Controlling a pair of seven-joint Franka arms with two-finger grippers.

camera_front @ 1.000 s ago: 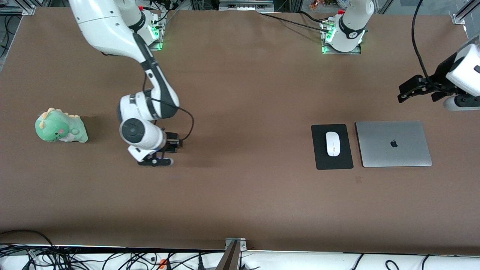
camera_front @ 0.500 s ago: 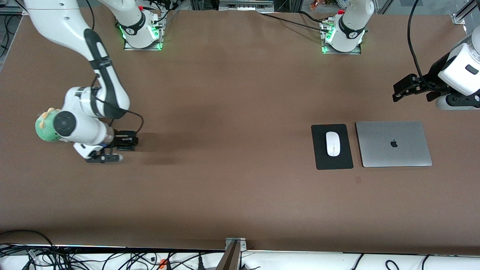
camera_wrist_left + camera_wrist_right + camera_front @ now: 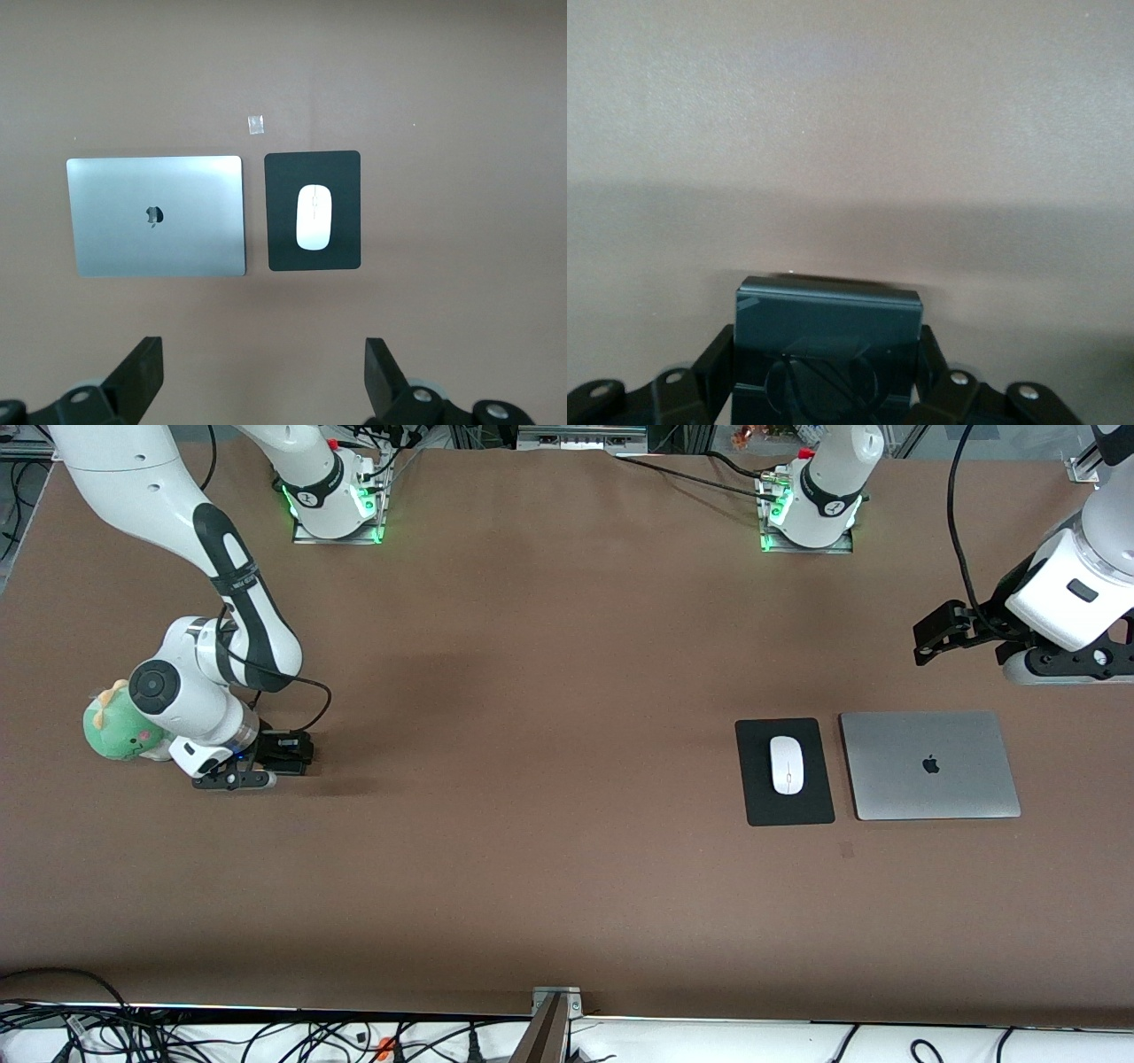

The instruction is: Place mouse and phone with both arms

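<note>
The mouse (image 3: 787,764) lies on the pad (image 3: 786,810) just beside the laptop (image 3: 929,765) at the left arm's end of the table (image 3: 567,886), well apart from the toy (image 3: 113,731) and the phone (image 3: 285,751) at the right arm's end.

The surface (image 3: 567,886) is a plain matte brown, and on it a flat black mouse pad (image 3: 785,808) carries the glossy white mouse (image 3: 786,765) with a thin grey line on top. Beside the pad the laptop (image 3: 930,765) is silver-grey with a dark logo at its middle. The plush dinosaur (image 3: 111,731) is mint green with cream spikes and a pink cheek, the phone (image 3: 828,332) is glossy black, and the 2 arms are white with black joint rings.
</note>
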